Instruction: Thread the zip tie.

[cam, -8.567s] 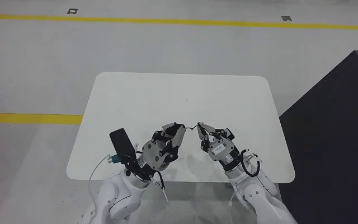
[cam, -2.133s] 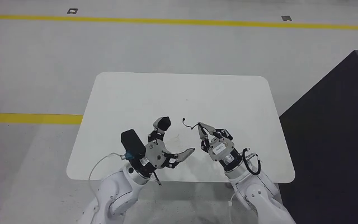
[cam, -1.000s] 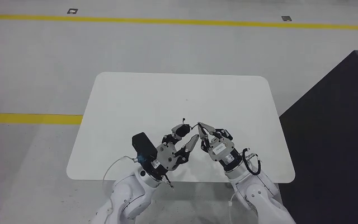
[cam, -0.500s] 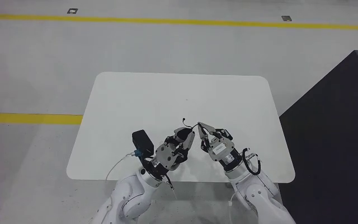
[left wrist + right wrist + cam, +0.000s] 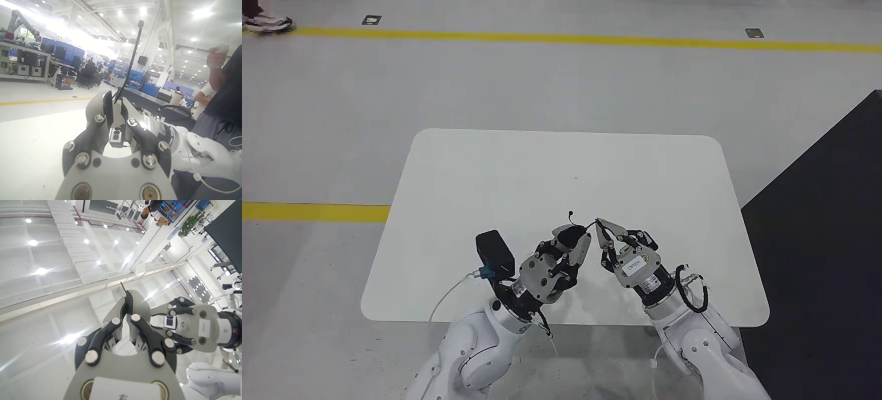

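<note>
White table [image 5: 492,180] stands on a grey floor [image 5: 542,90]. Over the table's middle, the two pincers meet almost tip to tip, both raised off the table.

The right pincer [image 5: 127,303] is pressed together on the zip tie [image 5: 134,51]. Its ribbed pads [image 5: 129,298] clamp the strap, and a thin black sliver shows past the tips. From that grip the black tie runs up and out. It bends slightly and ends in a small square head that hangs free above the table.

The left pincer [image 5: 116,107] sits just beside the right one, on the side of the table's left edge. Its jaws are spread a little, and the strap's lower stretch lies in the gap between them. Whether the strap touches either left finger cannot be told.
</note>
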### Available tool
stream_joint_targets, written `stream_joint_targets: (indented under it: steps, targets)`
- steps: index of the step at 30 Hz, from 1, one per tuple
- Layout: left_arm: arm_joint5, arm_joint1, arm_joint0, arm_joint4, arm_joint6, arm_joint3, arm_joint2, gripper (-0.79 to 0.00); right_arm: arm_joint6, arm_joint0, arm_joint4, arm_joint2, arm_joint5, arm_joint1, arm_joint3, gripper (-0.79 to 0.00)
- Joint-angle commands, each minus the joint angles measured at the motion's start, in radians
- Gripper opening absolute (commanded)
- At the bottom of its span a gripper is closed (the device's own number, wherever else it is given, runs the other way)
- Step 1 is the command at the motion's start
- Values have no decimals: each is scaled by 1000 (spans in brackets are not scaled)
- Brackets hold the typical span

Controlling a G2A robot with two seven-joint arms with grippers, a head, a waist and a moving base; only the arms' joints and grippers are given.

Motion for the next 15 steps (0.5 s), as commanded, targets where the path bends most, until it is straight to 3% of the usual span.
stream_joint_targets:
  steps: [1,5,9,15]
  targets:
    - [-2,0,-1,3,-2,-1,2,-696,0,0,0,0,0,0,0,-785]
    - [-3,-1,-4,7,-3,0,6,-711,0,0,0,0,0,0,0,-785]
    - [-3,-2,-9,12,-4,-1,10,-785,0,0,0,0,0,0,0,-785]
    - [-2,-4,-11,17,0,-3,12,-785,0,0,0,0,0,0,0,-785]
